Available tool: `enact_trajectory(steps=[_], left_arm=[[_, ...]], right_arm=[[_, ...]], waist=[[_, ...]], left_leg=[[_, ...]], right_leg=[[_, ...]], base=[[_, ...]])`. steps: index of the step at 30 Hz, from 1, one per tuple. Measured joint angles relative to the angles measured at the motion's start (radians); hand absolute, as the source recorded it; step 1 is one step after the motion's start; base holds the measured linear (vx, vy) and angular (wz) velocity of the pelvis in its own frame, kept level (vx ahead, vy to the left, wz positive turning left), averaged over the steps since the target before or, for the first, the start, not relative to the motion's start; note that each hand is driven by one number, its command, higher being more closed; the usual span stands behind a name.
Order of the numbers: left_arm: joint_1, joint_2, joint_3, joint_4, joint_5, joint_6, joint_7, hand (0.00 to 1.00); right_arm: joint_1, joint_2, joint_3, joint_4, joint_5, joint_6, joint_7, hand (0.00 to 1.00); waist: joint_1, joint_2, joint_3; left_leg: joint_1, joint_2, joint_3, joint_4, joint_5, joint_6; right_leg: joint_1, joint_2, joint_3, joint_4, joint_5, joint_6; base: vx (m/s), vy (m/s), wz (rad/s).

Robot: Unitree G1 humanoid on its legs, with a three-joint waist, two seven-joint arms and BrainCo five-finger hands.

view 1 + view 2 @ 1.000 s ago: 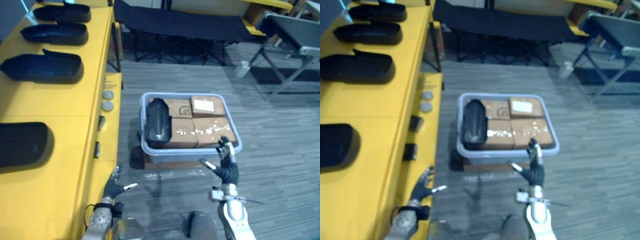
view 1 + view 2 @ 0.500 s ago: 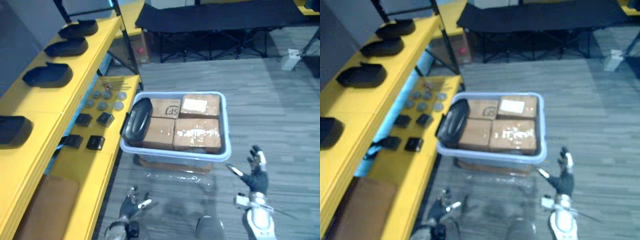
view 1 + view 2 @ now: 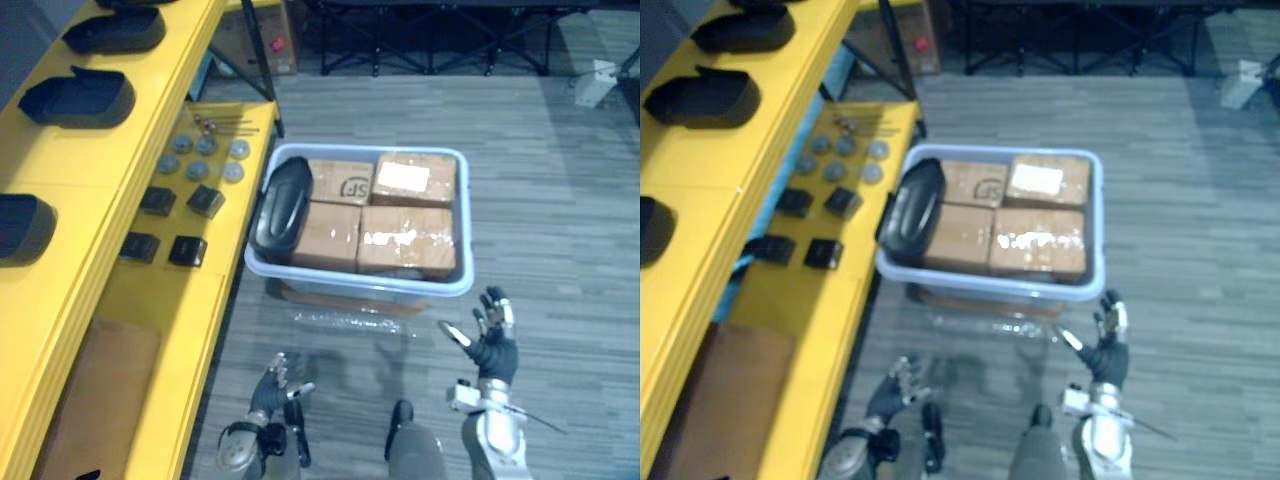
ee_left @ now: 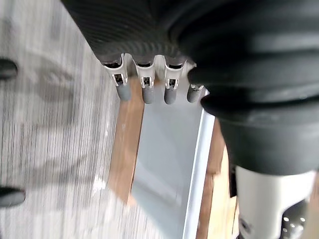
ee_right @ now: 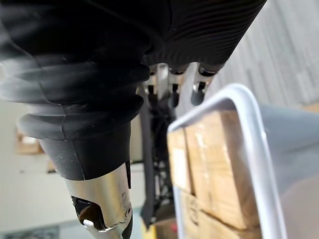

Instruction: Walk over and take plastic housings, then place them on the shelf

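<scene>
A black plastic housing (image 3: 282, 205) leans against the left inner wall of a grey-blue bin (image 3: 360, 286) on the floor, beside several cardboard boxes (image 3: 405, 238). More black housings (image 3: 78, 97) lie on the top of the yellow shelf (image 3: 60, 170) at the left. My left hand (image 3: 275, 378) hangs open, low and short of the bin's near left corner. Open as well, my right hand (image 3: 492, 340) is raised just short of the bin's near right corner, and nothing is in it. The right wrist view has the bin's rim (image 5: 249, 139) close past the fingers (image 5: 172, 82).
Small black parts (image 3: 172, 248) and round discs (image 3: 205, 160) lie on the shelf's lower level, with a brown cardboard sheet (image 3: 95, 400) nearer to me. The bin rests on a cardboard box (image 3: 345, 298). Dark folding frames (image 3: 430, 40) stand behind. Open floor lies right of the bin.
The camera has shifted, so the shelf and bin sit differently in the picture. Both hands stay open and low in front of the bin; nothing was taken hold of.
</scene>
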Motion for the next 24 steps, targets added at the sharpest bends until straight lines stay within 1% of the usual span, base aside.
enact_trajectory(steps=[1,2,3,4,5,6,7,8,9,10,11,12,13,14,15,16,17,19,20,21,22,23,24], left_arm=[[-0.001,0.001,0.018,0.008,0.006,-0.002,0.003,0.00],[0.000,0.004,0.029,0.015,0.014,-0.003,0.008,0.00],[0.000,0.006,0.033,0.017,0.018,-0.003,0.008,0.00],[0.005,0.009,0.045,0.017,0.041,-0.004,0.008,0.00],[0.009,0.011,0.051,0.017,0.054,-0.005,0.008,0.00],[0.017,0.018,0.056,0.018,0.074,-0.005,0.008,0.00],[0.021,0.020,0.056,0.017,0.087,-0.007,0.008,0.00],[0.030,0.021,0.062,0.017,0.094,-0.011,0.010,0.00],[0.036,0.021,0.067,0.016,0.094,-0.011,0.013,0.00],[0.039,0.021,0.068,0.012,0.092,-0.009,0.026,0.00],[0.034,0.017,0.070,-0.001,0.088,-0.005,0.040,0.00],[0.025,0.018,0.069,-0.004,0.085,-0.003,0.044,0.00],[0.005,0.020,0.085,-0.003,0.081,-0.002,0.053,0.00],[-0.008,0.021,0.104,-0.002,0.075,-0.004,0.067,0.00],[-0.014,0.022,0.110,0.003,0.074,-0.004,0.073,0.00],[-0.015,0.009,0.122,0.005,0.072,-0.005,0.086,0.00],[-0.008,0.008,0.124,0.007,0.072,-0.005,0.088,0.00],[-0.001,0.008,0.124,0.011,0.075,-0.004,0.087,0.00],[0.000,0.009,0.125,0.011,0.075,-0.004,0.085,0.00],[-0.003,0.010,0.128,0.010,0.075,-0.006,0.070,0.00],[-0.004,0.011,0.131,0.010,0.075,-0.007,0.057,0.00],[-0.005,0.013,0.132,0.010,0.077,-0.011,0.037,0.00],[-0.007,0.016,0.130,0.011,0.076,-0.021,0.026,0.00]], right_arm=[[-0.032,0.001,0.003,0.025,0.003,0.009,-0.011,0.00],[-0.063,0.001,0.001,0.041,0.007,0.011,-0.028,0.00],[-0.070,0.001,-0.001,0.041,0.008,0.011,-0.039,0.00],[-0.094,0.001,-0.003,0.041,0.016,0.011,-0.052,0.00],[-0.103,0.002,-0.003,0.041,0.023,0.010,-0.059,0.00],[-0.111,0.004,-0.008,0.040,0.025,0.011,-0.064,0.00],[-0.110,0.004,-0.010,0.039,0.026,0.011,-0.064,0.00],[-0.114,0.008,-0.009,0.039,0.026,0.022,-0.063,0.00],[-0.118,0.013,-0.008,0.039,0.026,0.028,-0.059,0.00],[-0.123,0.026,-0.011,0.039,0.025,0.029,-0.051,0.00],[-0.126,0.030,-0.012,0.041,0.024,0.031,-0.036,0.00],[-0.129,0.030,-0.013,0.041,0.023,0.031,-0.031,0.00],[-0.126,0.031,-0.017,0.043,0.022,0.031,-0.018,0.00],[-0.118,0.032,-0.025,0.042,0.023,0.031,-0.016,0.00],[-0.113,0.031,-0.038,0.043,0.023,0.031,-0.016,0.00],[-0.118,0.030,-0.073,0.048,0.025,0.035,-0.020,0.00],[-0.123,0.030,-0.102,0.048,0.024,0.039,-0.027,0.00],[-0.130,0.027,-0.145,0.048,0.023,0.055,-0.043,0.00],[-0.135,0.026,-0.188,0.049,0.022,0.069,-0.054,0.00],[-0.146,0.025,-0.270,0.055,0.023,0.089,-0.068,0.00],[-0.167,0.016,-0.339,0.071,0.023,0.103,-0.083,0.00],[-0.209,-0.017,-0.412,0.098,0.022,0.129,-0.106,0.00],[-0.261,-0.067,-0.458,0.127,0.022,0.155,-0.122,0.00]], waist=[[0.008,-0.008,0.006],[0.021,-0.014,0.010],[0.028,-0.017,0.012],[0.039,-0.027,0.019],[0.043,-0.034,0.023],[0.050,-0.045,0.029],[0.050,-0.047,0.030],[0.056,-0.057,0.035],[0.057,-0.061,0.035],[0.053,-0.062,0.036],[0.051,-0.049,0.042],[0.050,-0.042,0.046],[0.049,-0.035,0.051],[0.037,-0.046,0.048],[0.015,-0.050,0.046],[0.008,-0.041,0.050],[0.010,-0.041,0.050],[0.011,-0.041,0.050],[0.010,-0.041,0.050],[-0.002,-0.040,0.052],[-0.005,-0.041,0.054],[-0.004,-0.036,0.056],[-0.001,-0.027,0.062]], left_leg=[[-0.013,-0.002,-0.010,0.029,-0.015,0.003],[-0.030,-0.001,-0.018,0.062,-0.033,0.005],[-0.036,-0.001,-0.023,0.077,-0.042,0.008],[-0.038,-0.002,-0.027,0.101,-0.063,0.012],[-0.036,-0.004,-0.029,0.113,-0.073,0.014],[-0.028,-0.014,-0.039,0.139,-0.096,0.023],[-0.027,-0.017,-0.043,0.147,-0.101,0.023],[-0.016,-0.018,-0.043,0.156,-0.108,0.025],[-0.012,-0.017,-0.043,0.157,-0.110,0.027],[-0.012,-0.013,-0.051,0.154,-0.111,0.029],[-0.013,0.005,-0.068,0.150,-0.112,0.029],[-0.014,0.018,-0.079,0.148,-0.111,0.027],[-0.017,0.035,-0.104,0.143,-0.106,0.015],[-0.026,0.023,-0.143,0.143,-0.102,0.005],[-0.036,0.007,-0.180,0.149,-0.101,0.000],[-0.036,0.003,-0.225,0.138,-0.094,-0.011],[-0.034,0.004,-0.248,0.114,-0.078,-0.028],[-0.039,0.004,-0.284,0.078,-0.051,-0.039],[-0.051,0.001,-0.281,0.064,-0.022,-0.033],[-0.068,0.003,-0.217,0.048,0.015,0.003],[-0.067,0.010,-0.135,0.029,0.038,0.035],[-0.067,0.019,-0.053,0.004,0.071,0.043],[-0.065,0.011,-0.054,-0.039,0.107,0.025]], right_leg=[[0.008,0.001,-0.006,-0.002,0.001,0.001],[0.015,0.001,-0.018,0.000,-0.001,0.000],[0.017,0.001,-0.022,0.004,-0.005,-0.002],[0.019,-0.006,-0.023,0.028,-0.022,-0.014],[0.019,-0.012,-0.023,0.047,-0.035,-0.018],[0.018,-0.029,-0.021,0.104,-0.063,-0.041],[0.018,-0.033,-0.017,0.120,-0.067,-0.048],[0.019,-0.036,0.004,0.136,-0.069,-0.051],[0.021,-0.036,0.009,0.137,-0.068,-0.052],[0.015,-0.031,0.020,0.146,-0.059,-0.070],[-0.018,-0.002,0.067,0.168,-0.080,-0.125],[-0.016,0.029,0.094,0.134,-0.090,-0.116],[-0.016,0.085,0.141,0.041,-0.090,-0.105],[-0.008,0.120,0.196,-0.023,-0.038,-0.088],[0.004,0.126,0.209,-0.017,-0.010,-0.048],[0.013,0.139,0.189,0.010,-0.021,-0.050],[0.013,0.143,0.168,0.029,-0.041,-0.057],[0.024,0.144,0.115,0.033,-0.059,-0.068],[0.034,0.139,0.073,0.033,-0.069,-0.073],[0.054,0.119,0.001,0.027,-0.077,-0.079],[0.066,0.109,-0.048,0.027,-0.082,-0.084],[0.073,0.105,-0.087,0.028,-0.082,-0.085],[0.074,0.104,-0.105,0.032,-0.086,-0.092]], base=[[-0.01,0.087,0.24],[-0.01,0.063,0.22],[-0.01,0.057,0.19],[0.00,0.052,0.11],[0.03,0.087,0.18],[0.03,0.073,0.20],[0.04,0.085,0.18],[0.03,0.049,0.03],[0.05,0.043,0.00],[0.00,0.000,0.00],[0.00,0.015,0.14],[-0.05,-0.031,0.26],[-0.05,-0.093,0.60],[-0.04,-0.125,0.96],[0.06,-0.185,1.19],[0.11,-0.184,1.11],[0.13,-0.180,0.84],[0.06,-0.124,0.78],[0.04,-0.155,1.35],[0.03,-0.116,1.55],[0.01,-0.084,1.72],[-0.02,-0.036,1.39],[-0.04,-0.040,1.07]])
